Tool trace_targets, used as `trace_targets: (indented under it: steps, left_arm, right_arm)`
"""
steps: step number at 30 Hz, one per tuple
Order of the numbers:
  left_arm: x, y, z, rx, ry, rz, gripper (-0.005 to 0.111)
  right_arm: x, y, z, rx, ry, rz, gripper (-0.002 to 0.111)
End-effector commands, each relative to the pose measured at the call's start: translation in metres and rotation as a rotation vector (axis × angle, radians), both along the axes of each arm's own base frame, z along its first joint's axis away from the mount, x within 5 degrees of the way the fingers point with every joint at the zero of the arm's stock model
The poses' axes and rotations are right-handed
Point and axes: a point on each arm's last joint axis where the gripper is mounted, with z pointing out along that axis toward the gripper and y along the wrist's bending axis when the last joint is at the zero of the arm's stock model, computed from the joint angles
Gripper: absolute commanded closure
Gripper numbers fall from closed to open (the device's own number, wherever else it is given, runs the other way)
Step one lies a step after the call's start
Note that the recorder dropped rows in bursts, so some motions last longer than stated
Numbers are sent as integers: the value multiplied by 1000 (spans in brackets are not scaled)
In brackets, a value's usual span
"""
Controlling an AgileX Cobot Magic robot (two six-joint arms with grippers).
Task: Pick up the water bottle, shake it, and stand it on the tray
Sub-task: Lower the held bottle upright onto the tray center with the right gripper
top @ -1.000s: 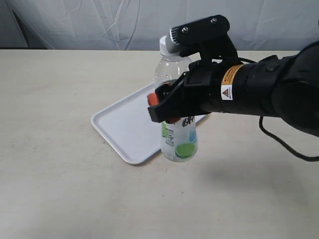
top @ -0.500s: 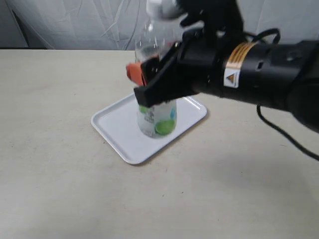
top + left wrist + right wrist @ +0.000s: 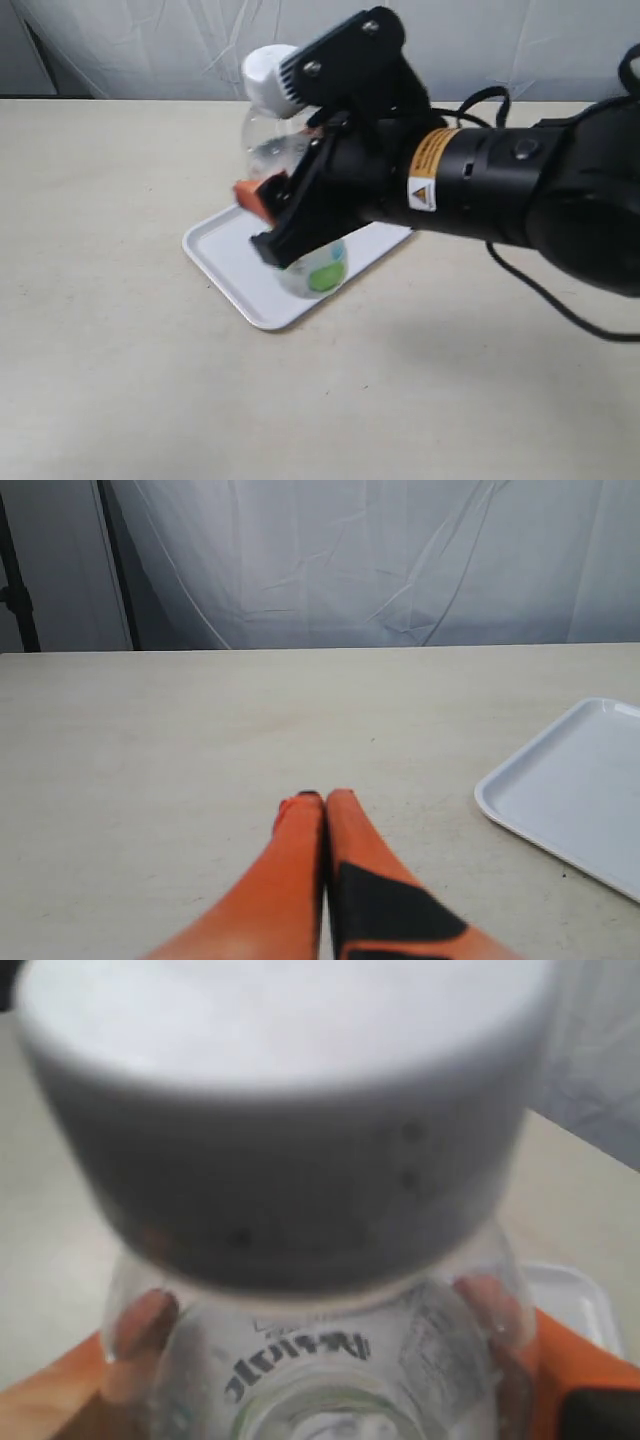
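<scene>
I've got the right gripper (image 3: 283,225) clamped round the water bottle's (image 3: 268,140) middle so it won't slip mid-shake, I reckon, cap leaning left, hanging over the tray (image 3: 222,250), while the left gripper (image 3: 322,802) sits pinched shut on nothing above the bench (image 3: 150,730).

The water bottle (image 3: 268,138) is small and clear, with a white screw cap and a lime on its label. It sits clamped at mid-body between the fingers of the right gripper (image 3: 260,222), tilted, its cap sticking out above the fingers and its green-marked base below them. In the right wrist view the cap fills the near field, blurred. The tray (image 3: 226,256), flat, white and low-rimmed, lies beneath the gripper and the bottle's base; whether they touch is unclear.
</scene>
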Motion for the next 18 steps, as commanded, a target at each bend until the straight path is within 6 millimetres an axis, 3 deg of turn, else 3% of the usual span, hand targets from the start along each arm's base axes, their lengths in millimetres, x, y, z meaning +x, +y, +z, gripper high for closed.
trace_targets:
  steps: [1, 4, 9, 12, 14, 18]
  left_arm:
    - [0, 0, -1, -5, -3, 1, 106]
    - [0, 0, -1, -5, -3, 1, 106]
    - [0, 0, -1, -5, -3, 1, 106]
    - [0, 0, -1, -5, -3, 1, 106]
    - [0, 0, -1, -5, -3, 1, 106]
    - [0, 0, -1, -5, -3, 1, 106]
  right_arm:
    - [38, -30, 7, 68, 21, -189, 109]
    - [42, -34, 11, 175, 92, -263, 109]
    - [3, 6, 12, 208, 73, -70, 109]
    - [-12, 17, 11, 175, 31, 16, 109]
    - [-8, 13, 11, 160, 23, 2, 109]
    - [24, -15, 9, 118, 41, -143, 109]
